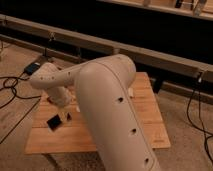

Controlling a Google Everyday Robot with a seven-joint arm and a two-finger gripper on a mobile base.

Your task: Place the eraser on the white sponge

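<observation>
The eraser [54,123] is a thin black slab lying flat near the left front of the wooden table [145,125]. My gripper [66,117] hangs at the end of the white arm [107,105], in front of the eraser's right part and low over the table. I cannot tell whether it touches the eraser. The white sponge is partly hidden, and the bulky arm covers the middle of the table.
A small dark box [31,67] and black cables [10,85] lie on the floor to the left. Another cable [192,112] runs down the floor on the right. A long dark rail [150,50] runs behind the table.
</observation>
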